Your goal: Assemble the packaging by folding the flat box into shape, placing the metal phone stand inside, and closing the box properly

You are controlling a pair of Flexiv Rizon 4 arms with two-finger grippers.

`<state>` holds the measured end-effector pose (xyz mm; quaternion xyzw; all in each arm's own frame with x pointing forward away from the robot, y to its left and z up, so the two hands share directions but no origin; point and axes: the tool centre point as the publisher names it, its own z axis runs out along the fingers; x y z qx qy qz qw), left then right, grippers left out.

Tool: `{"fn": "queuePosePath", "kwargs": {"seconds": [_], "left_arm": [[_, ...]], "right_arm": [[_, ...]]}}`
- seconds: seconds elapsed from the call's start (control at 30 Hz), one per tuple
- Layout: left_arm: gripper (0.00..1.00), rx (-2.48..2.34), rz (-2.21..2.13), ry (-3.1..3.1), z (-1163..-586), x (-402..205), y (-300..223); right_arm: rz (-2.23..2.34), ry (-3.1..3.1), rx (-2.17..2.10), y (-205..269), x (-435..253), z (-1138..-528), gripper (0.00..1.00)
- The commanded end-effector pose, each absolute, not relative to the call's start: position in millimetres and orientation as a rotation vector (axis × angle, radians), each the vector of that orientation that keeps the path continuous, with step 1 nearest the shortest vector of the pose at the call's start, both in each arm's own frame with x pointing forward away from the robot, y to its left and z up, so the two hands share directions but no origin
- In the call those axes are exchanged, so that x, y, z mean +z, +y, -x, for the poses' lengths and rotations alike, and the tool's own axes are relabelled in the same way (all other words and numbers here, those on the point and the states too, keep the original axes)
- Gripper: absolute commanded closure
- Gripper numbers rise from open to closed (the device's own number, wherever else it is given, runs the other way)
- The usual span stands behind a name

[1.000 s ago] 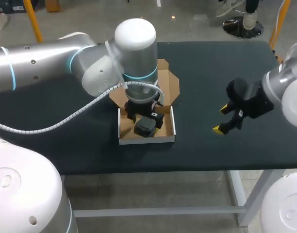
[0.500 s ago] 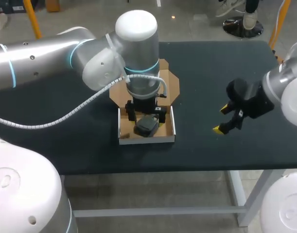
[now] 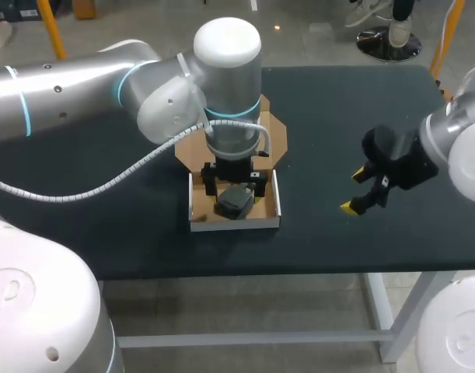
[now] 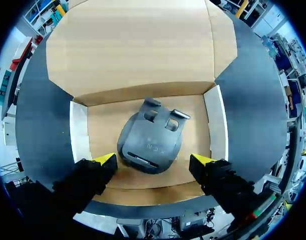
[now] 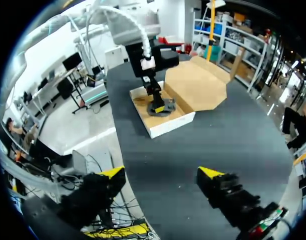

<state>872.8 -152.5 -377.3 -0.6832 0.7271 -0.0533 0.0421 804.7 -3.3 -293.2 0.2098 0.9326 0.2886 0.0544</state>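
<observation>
Over the last second my left arm's wrist has swung a little toward the table's middle and squared up over the box; my right arm has not moved. The left gripper [image 4: 153, 161] now hangs inside the open cardboard box [image 4: 214, 125] with its yellow-tipped fingers [image 4: 106, 160] spread wide. They straddle the near end of the dark grey metal phone stand [image 4: 150, 145], and at least one of them stands clear of it. The stand lies flat on the box floor, roughly in the middle. There is faint lettering on its face that I cannot make out. The brown lid flap [image 4: 132, 45] lies folded back on the black table [image 3: 338, 116] beyond the box. The right gripper [image 3: 355, 190] hovers well apart from the box, fingers open and holding nothing.
</observation>
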Motion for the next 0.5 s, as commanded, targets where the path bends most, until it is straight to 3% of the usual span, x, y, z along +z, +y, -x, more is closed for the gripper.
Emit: {"fn": "queuePosePath", "kwargs": {"seconds": [0.03, 0.5], "left_arm": [[0.00, -0.156, 2.088, 2.219, -872.9, -376.8, -154.0], [0.00, -0.107, 2.161, 2.195, -863.6, -386.6, -158.0]], "right_arm": [[-0.633, 2.835, 0.887, -5.4, -291.9, -804.2, 0.00], [-0.633, 2.835, 0.887, -5.4, -291.9, -804.2, 0.00]]}}
